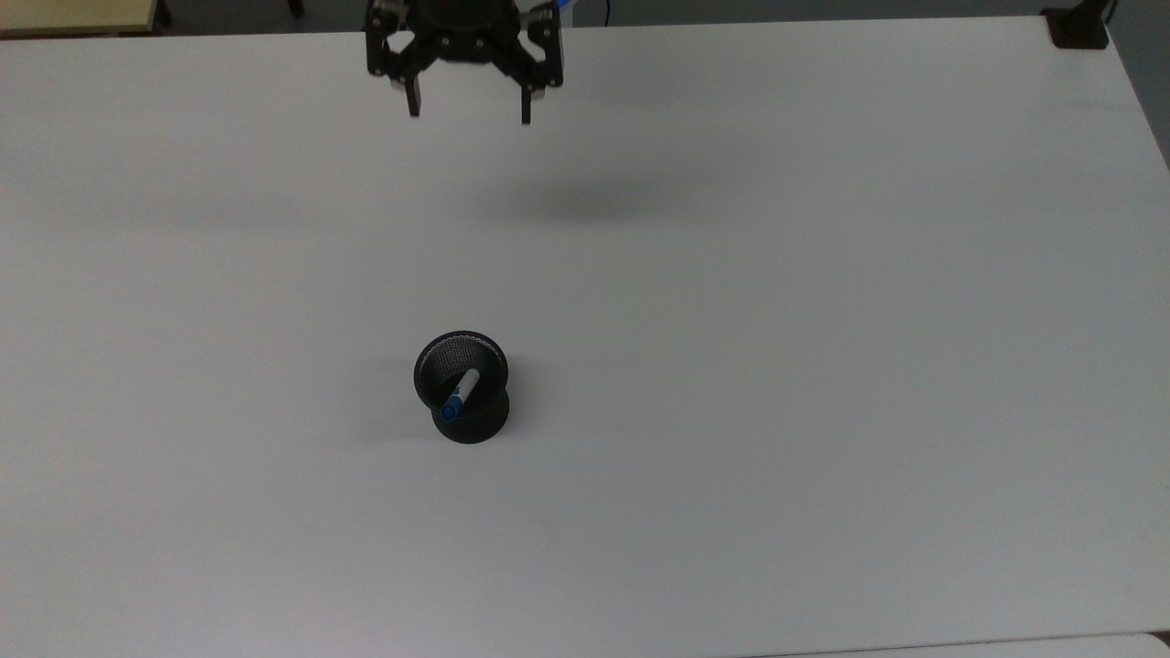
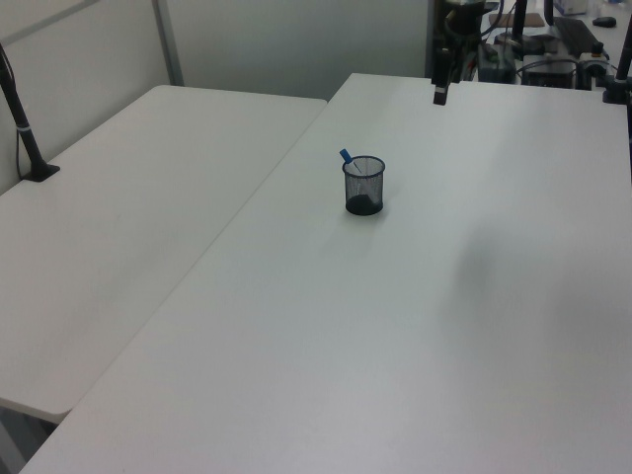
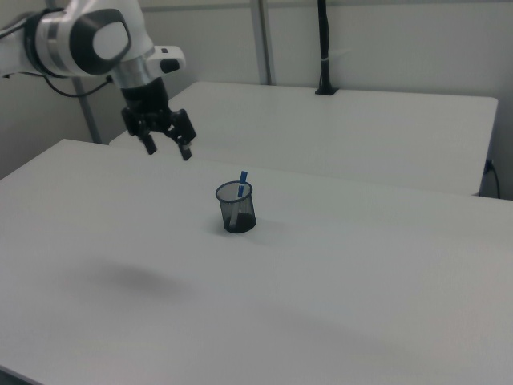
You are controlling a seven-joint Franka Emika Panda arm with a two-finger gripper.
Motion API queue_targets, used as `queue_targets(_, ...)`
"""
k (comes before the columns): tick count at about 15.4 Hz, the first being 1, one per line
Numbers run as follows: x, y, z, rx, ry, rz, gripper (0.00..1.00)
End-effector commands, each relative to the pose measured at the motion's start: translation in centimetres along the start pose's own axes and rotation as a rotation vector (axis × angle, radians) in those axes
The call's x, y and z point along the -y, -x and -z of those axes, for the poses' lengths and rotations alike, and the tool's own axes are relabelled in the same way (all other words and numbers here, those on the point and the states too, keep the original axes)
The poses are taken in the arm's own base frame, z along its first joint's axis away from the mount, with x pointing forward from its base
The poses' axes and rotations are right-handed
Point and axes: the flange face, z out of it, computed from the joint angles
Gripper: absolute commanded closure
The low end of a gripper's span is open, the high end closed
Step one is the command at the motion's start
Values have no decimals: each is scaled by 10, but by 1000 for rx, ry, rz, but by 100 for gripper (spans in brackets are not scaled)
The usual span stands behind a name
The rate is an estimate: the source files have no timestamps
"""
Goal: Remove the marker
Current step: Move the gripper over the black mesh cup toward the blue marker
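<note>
A black mesh cup (image 1: 462, 387) (image 2: 363, 185) (image 3: 236, 208) stands upright on the white table (image 1: 731, 366). The marker (image 1: 459, 395) (image 2: 347, 158) (image 3: 242, 181), white with a blue cap, leans inside it with the blue end poking above the rim. My gripper (image 1: 468, 110) (image 2: 437, 95) (image 3: 168, 149) hangs open and empty in the air, well away from the cup, toward the top view's top edge. In the right view it is up and left of the cup.
A second white table (image 2: 118, 227) (image 3: 361, 128) stands beside this one. A black clamp post (image 2: 25, 128) (image 3: 324, 48) rises from it. Another black clamp (image 1: 1077, 27) sits at the top view's top right corner. Cables and equipment (image 2: 553, 44) lie behind the table.
</note>
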Motion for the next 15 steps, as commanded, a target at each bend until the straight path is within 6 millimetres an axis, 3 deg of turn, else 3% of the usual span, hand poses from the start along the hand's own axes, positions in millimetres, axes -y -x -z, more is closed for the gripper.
queue_targets(1,-8,-32,-25,-122,-4,2,0)
queue_targets(10,-3,-90,-102,-365,0,19,0)
queue_targets(15,-10,-104,-147,-387,34,38,0)
